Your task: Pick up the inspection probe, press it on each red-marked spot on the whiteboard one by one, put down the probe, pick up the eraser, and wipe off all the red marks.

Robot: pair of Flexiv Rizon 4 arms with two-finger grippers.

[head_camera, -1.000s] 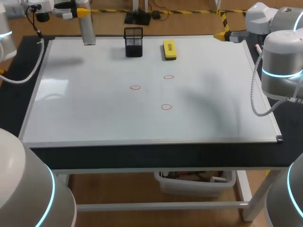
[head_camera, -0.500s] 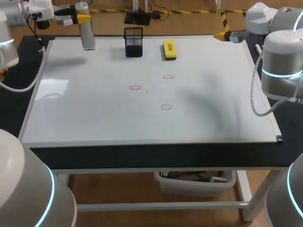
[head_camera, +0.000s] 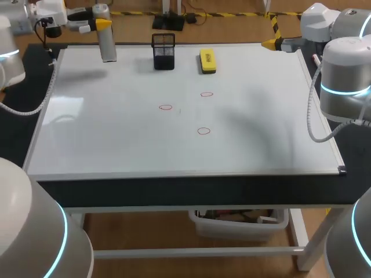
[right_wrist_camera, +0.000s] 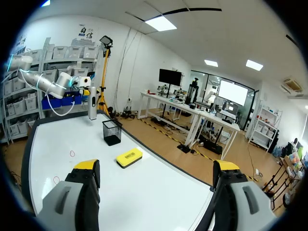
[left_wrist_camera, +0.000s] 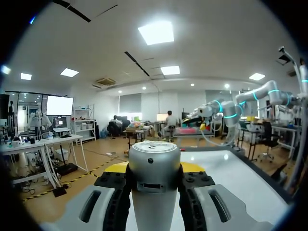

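The dark counter (head_camera: 174, 194) carries a large white whiteboard (head_camera: 116, 150) lying flat in a pale metal frame. On its middle are three small red circled marks, well apart: the nearest (head_camera: 203, 131), one further back towards my left (head_camera: 166, 107), and one further back towards my right (head_camera: 207, 94). None is wiped yet.

Near the far rim stand a black wire-mesh holder (head_camera: 163, 51) and, just beside it, a yellow block eraser (head_camera: 207, 60), untouched.

At the far left corner the left pincer (left_wrist_camera: 153, 180) is clenched on the grey metal cylinder of the inspection probe (head_camera: 106, 40), which stands upright. I cannot tell whether its lower end touches the board. The right pincer (right_wrist_camera: 156, 166) hangs released and empty over the far right edge.

I judge the pick-up done and the pressing not begun. Next, the probe must cross to a red mark and come down square on it.
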